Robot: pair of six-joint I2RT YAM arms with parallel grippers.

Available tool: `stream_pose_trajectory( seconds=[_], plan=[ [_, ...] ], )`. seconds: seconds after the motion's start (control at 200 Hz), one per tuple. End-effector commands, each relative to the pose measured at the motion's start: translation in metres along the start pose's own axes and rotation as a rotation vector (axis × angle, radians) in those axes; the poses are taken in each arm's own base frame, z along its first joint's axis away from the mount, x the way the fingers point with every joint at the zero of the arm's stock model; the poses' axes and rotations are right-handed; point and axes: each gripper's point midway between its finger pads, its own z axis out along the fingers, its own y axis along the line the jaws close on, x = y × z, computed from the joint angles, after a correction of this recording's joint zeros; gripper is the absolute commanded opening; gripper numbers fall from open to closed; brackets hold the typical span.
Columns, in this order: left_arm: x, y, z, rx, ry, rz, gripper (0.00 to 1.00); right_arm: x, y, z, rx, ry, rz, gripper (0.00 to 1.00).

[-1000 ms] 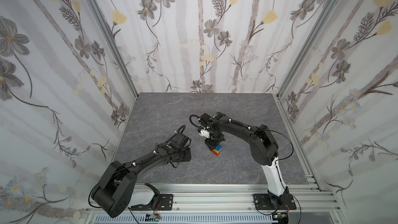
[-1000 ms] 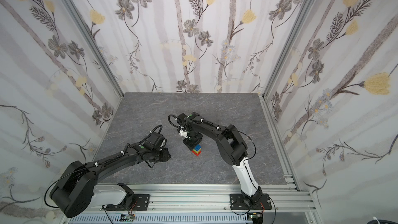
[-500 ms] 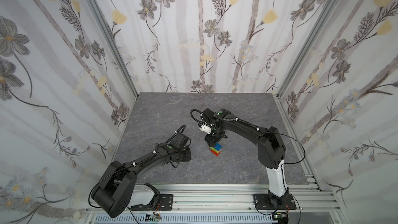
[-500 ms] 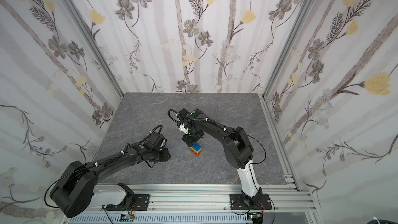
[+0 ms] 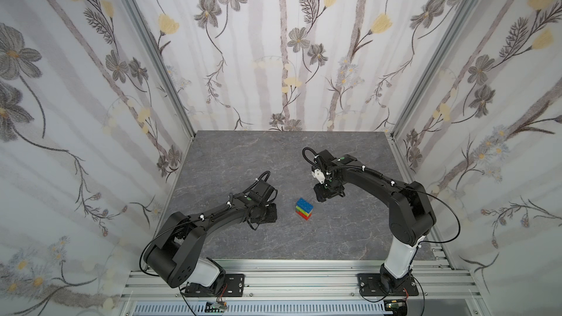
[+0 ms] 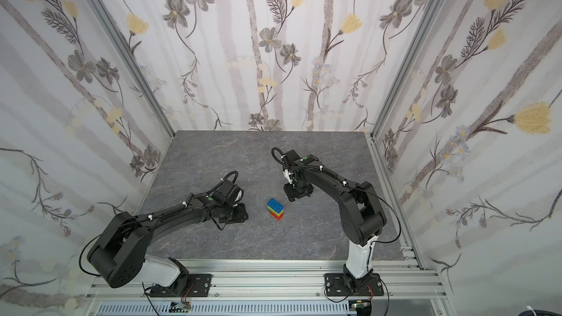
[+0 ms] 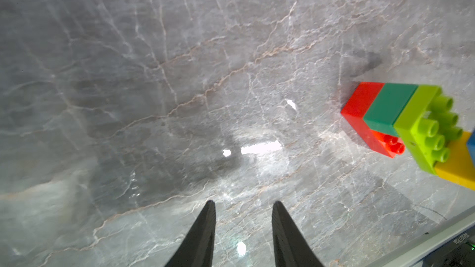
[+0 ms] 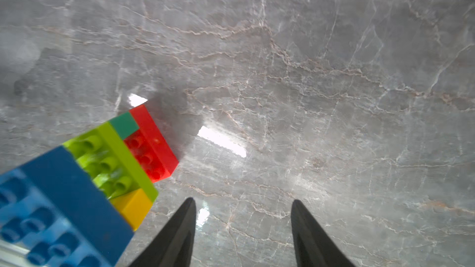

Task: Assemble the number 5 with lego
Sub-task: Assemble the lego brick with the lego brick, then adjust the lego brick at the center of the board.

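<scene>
Under me lies a grey marbled tabletop (image 5: 243,159), veined with pale cracks and shining in bright patches where light strikes it in my wrist views. Floral wallpaper walls (image 5: 289,41) with grey and yellow blossoms rise on three sides, and a ribbed aluminium rail (image 6: 267,278) edges the near side.

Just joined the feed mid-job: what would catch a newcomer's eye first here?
The bright brick figure stands alone mid-table between the arms: blue on top, then yellow, lime, dark green, red at the bottom. Both grippers are open and empty: the left gripper low beside it, the right gripper just behind it over grey marbled tabletop.
</scene>
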Motion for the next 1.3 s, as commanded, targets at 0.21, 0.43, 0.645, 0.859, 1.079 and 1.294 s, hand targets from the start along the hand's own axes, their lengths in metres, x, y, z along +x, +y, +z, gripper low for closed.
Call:
stream_pose_trajectory(
  seconds=[0.21, 0.43, 0.645, 0.859, 1.079, 1.294],
  plan=[
    [-0.007, -0.007, -0.003, -0.001, 0.004, 0.006, 0.37, -0.008, 0.016, 0.042, -0.096, -0.004, 0.108, 0.54],
    [-0.005, -0.002, -0.002, -0.019, 0.005, 0.007, 0.38, 0.003, 0.025, 0.054, -0.125, 0.034, 0.111, 0.52],
    [-0.005, 0.000, 0.000, -0.024, 0.006, 0.012, 0.37, 0.022, 0.037, 0.056, -0.152, 0.061, 0.120, 0.51],
    [-0.005, 0.001, 0.001, -0.023, 0.006, 0.016, 0.37, 0.038, 0.049, 0.056, -0.178, 0.075, 0.138, 0.51],
    [-0.009, 0.002, -0.008, -0.029, -0.023, 0.017, 0.37, 0.047, 0.067, 0.056, -0.232, 0.069, 0.154, 0.51],
    [-0.020, -0.009, -0.032, 0.000, -0.103, 0.036, 0.44, 0.051, 0.091, 0.057, -0.306, 0.065, 0.161, 0.51]
  ],
)
